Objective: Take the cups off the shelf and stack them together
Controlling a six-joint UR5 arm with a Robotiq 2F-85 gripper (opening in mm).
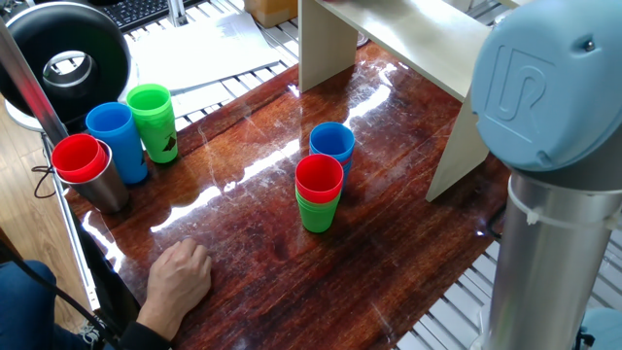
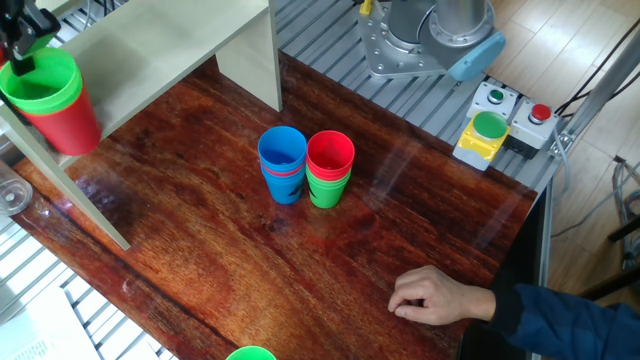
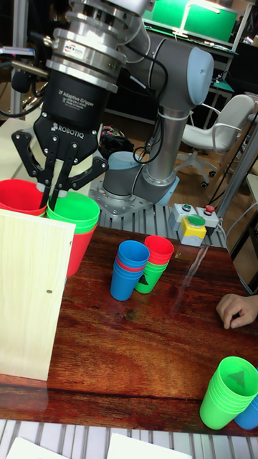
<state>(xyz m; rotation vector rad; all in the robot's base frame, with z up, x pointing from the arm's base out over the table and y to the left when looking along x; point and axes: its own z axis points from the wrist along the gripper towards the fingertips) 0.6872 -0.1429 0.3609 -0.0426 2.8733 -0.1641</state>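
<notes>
In the tall fixed view my gripper [image 3: 53, 195] hangs over the shelf [image 3: 29, 294], its fingers shut on the rim of a green cup [image 3: 75, 209] nested in a red cup [image 3: 77, 251]. Another red cup [image 3: 18, 197] stands just to their left. The other fixed view shows the gripper [image 2: 22, 45] at the top left, holding the green cup [image 2: 40, 82] on the shelf [image 2: 150, 50]. On the table stand a blue stack [image 2: 283, 160] and a red-over-green stack [image 2: 330, 170], touching. The gripper is out of sight in one fixed view.
A person's hand [image 2: 435, 297] rests near the table's edge. Green [image 1: 153, 117] and blue [image 1: 115, 136] cups and a red cup in a grey metal tumbler [image 1: 92, 180] stand at one corner. A button box [image 2: 490, 130] sits by the arm base [image 2: 425, 40].
</notes>
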